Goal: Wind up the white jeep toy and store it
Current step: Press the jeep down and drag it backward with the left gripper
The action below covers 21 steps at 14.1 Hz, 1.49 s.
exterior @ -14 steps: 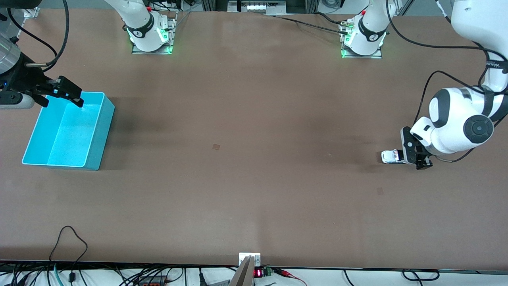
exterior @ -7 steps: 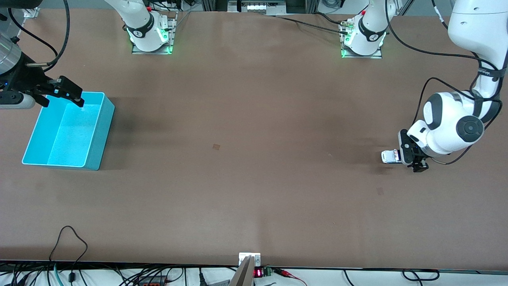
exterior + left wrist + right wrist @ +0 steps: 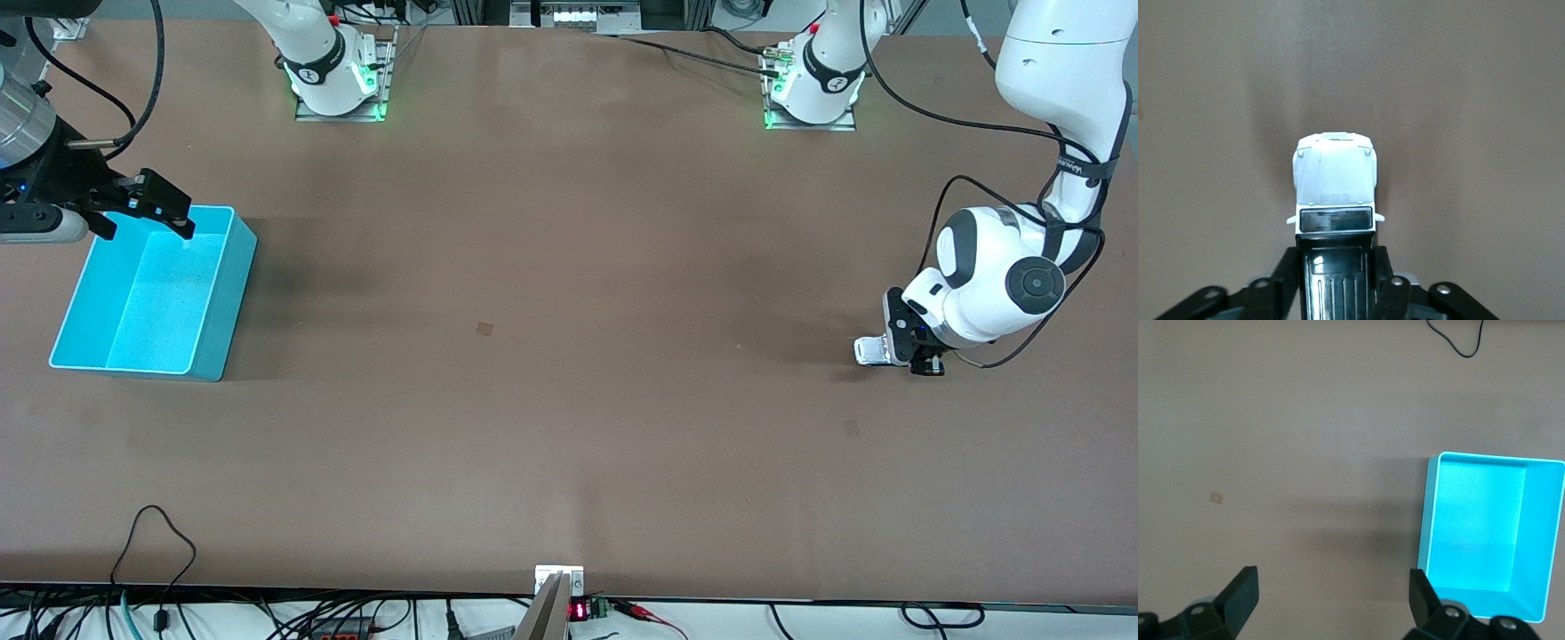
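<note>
The left hand (image 3: 1336,283) had clamped the white jeep toy (image 3: 1335,190) on the worktop (image 3: 569,400) at three o'clock, ready for winding, while the right hand (image 3: 142,213) waited wide over the turquoise bin (image 3: 218,302) at nine o'clock.

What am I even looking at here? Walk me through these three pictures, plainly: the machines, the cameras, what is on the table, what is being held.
Two white robot arms are bolted along one edge of a brown table, each ending in a two-finger gripper. The wide picture comes from a high camera facing them; the other two come from small cameras on the arms' wrists.

The left gripper is down at the left arm's end of the table, shut on the white jeep toy; its wrist view shows the fingers clamped on the sides of the jeep's black roof, with the jeep on the table.

The right gripper waits, open and holding nothing, above the edge of the turquoise bin at the right arm's end. The bin looks empty in its wrist view.
</note>
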Available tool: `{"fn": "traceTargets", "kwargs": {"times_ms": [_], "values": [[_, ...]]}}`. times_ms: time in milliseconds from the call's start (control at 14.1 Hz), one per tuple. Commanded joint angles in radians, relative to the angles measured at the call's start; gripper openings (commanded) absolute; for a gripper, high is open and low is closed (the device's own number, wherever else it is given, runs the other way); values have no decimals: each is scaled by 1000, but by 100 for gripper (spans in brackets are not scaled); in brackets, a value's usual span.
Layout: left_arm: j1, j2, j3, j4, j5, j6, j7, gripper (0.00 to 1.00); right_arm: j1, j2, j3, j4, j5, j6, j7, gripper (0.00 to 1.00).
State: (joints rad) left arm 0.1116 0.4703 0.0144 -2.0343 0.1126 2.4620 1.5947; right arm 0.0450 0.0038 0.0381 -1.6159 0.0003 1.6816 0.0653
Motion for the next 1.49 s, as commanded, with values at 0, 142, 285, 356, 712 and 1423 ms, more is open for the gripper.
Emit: {"fn": "traceTargets", "kwargs": {"times_ms": [0,142,285,356,712,1423], "values": [[3,16,-11,2,9,11,27,28,6,-7,2,7,-11,-8,10,100],[11,19,-11,3,9,9,30,27,6,-7,2,7,-11,-10,10,100],[10,25,-11,3,7,9,30,27,3,-7,2,7,-11,-8,10,100],[11,33,-11,3,7,5,30,26,3,-7,2,7,-11,-8,10,100],[77,64,-10,9,7,-1,97,26,3,-7,2,7,-11,-8,10,100],[272,126,-8,66,7,3,292,26,3,-7,0,7,-11,-6,10,100]]}}
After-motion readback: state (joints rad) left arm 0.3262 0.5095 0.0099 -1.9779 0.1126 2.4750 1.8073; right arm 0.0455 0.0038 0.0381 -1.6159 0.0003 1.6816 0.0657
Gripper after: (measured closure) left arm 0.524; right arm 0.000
